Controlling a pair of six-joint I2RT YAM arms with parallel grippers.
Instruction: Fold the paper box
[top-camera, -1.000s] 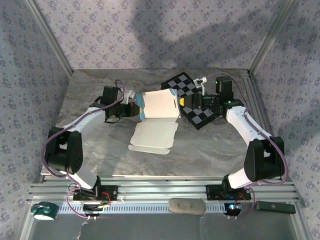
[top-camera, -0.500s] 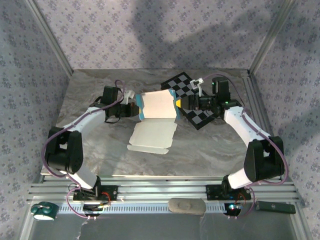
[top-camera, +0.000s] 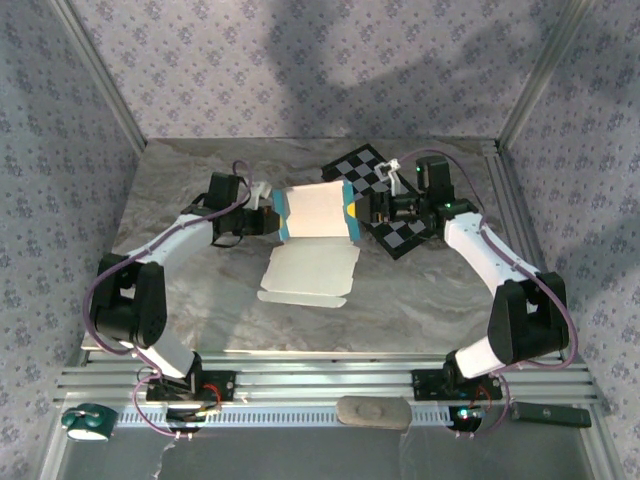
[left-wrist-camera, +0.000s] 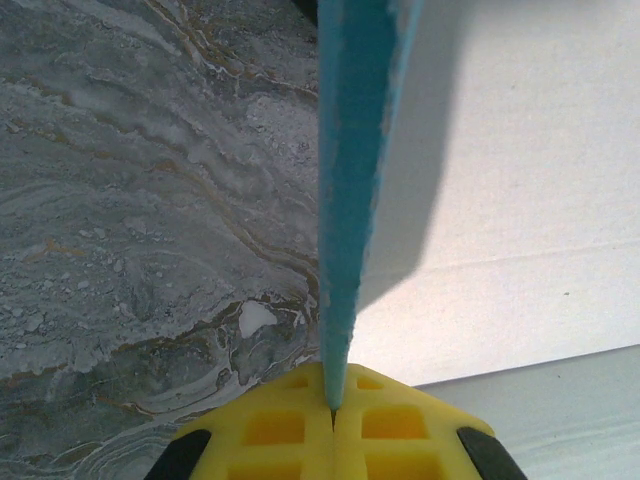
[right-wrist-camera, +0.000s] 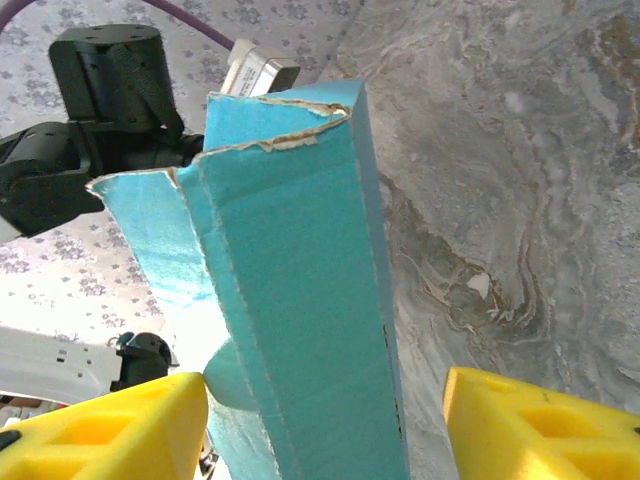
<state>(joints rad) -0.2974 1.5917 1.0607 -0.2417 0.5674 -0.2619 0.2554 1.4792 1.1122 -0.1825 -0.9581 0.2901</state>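
Top external view showed the paper box (top-camera: 315, 215) at the middle of the marble-patterned table (top-camera: 200, 300). One white panel stood raised between the two grippers, and a second white panel lay flat on the table nearer the arm bases. Turquoise showed along the raised panel's left and right edges. The left gripper (top-camera: 268, 218) met the box at its left edge, and the right gripper (top-camera: 362, 212) sat at its right edge, above a black-and-white checkerboard (top-camera: 365, 165) lying just right of the table's middle, toward the back.

In the left wrist view, the left gripper (left-wrist-camera: 333, 405) had its yellow pads (left-wrist-camera: 270, 430) pressed together on the thin turquoise edge of the paper box (left-wrist-camera: 355, 150), with the white face spreading off to the right.

In the right wrist view, the right gripper (right-wrist-camera: 320, 430) had its yellow fingers (right-wrist-camera: 540, 425) spread wide on either side of an upright turquoise flap of the box (right-wrist-camera: 290, 250). One finger stood well clear of the flap, and the other was close beside it.
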